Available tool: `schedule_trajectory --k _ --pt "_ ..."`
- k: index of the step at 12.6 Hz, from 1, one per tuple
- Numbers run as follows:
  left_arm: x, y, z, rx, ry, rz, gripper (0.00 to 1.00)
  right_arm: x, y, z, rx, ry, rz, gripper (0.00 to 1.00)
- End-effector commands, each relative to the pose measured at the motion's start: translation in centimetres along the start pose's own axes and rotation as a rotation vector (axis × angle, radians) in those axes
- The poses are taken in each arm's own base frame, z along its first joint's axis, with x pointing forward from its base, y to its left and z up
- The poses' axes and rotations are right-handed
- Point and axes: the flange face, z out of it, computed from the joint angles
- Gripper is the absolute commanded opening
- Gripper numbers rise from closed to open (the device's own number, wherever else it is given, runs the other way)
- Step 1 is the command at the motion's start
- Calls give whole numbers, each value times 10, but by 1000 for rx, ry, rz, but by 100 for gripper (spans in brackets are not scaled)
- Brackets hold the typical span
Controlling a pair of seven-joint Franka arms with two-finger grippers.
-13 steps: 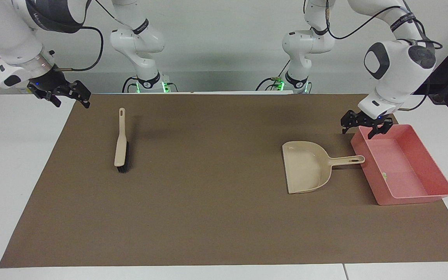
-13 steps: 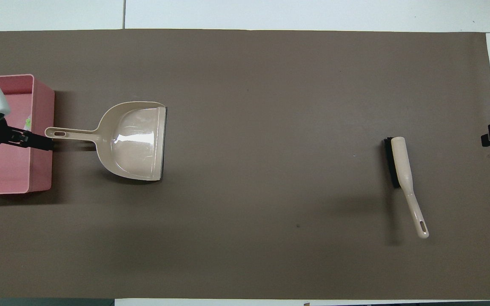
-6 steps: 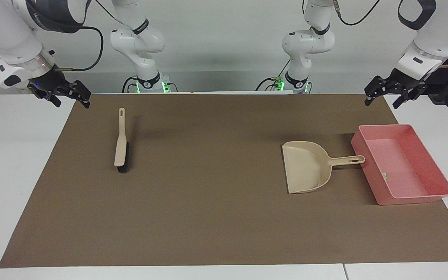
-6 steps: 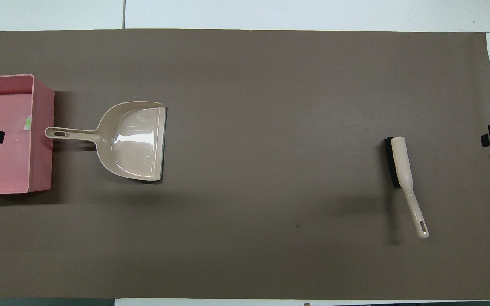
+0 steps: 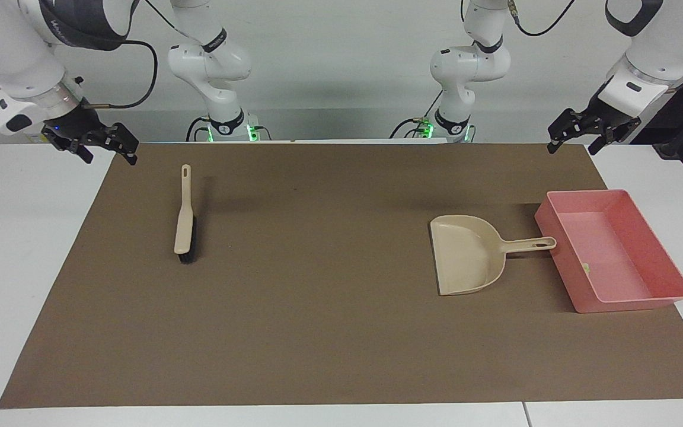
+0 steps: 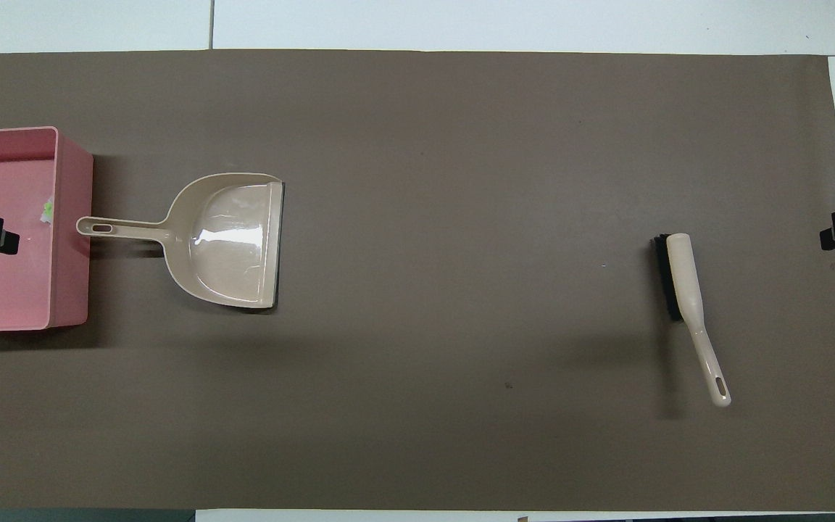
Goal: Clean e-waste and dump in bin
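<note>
The pink bin [image 5: 667, 270] stands at the left arm's end of the brown mat; it also shows in the overhead view [image 6: 69, 239]. One white-grey bit of e-waste with a green label [image 5: 586, 268] lies inside the bin, by the wall nearest the dustpan [image 6: 46, 210]. The dark e-waste block does not show. My left gripper [image 5: 573, 147] hangs open and empty in the air, well above the bin. My right gripper [image 5: 110, 157] waits open and empty over the mat's edge at the right arm's end.
A beige dustpan [image 5: 466, 255] lies on the mat beside the bin, its handle touching the bin's wall. A beige brush with black bristles [image 5: 184, 219] lies on the mat toward the right arm's end. White table borders the mat.
My left gripper has risen nearly straight up, high over the bin. The right arm, dustpan, brush and bin have not moved.
</note>
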Motion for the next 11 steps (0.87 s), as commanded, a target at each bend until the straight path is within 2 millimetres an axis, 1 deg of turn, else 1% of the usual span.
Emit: schedule_trajectory --k 1,9,11 --pt "-2 0 -7 41 8 -7 99 -6 2 0 17 -3 -17 99" --pt "0 2 -5 39 32 26 99 -6 2 0 17 -3 -17 99" --pt "-3 -4 -5 36 18 7 99 -6 2 0 17 -3 -17 99"
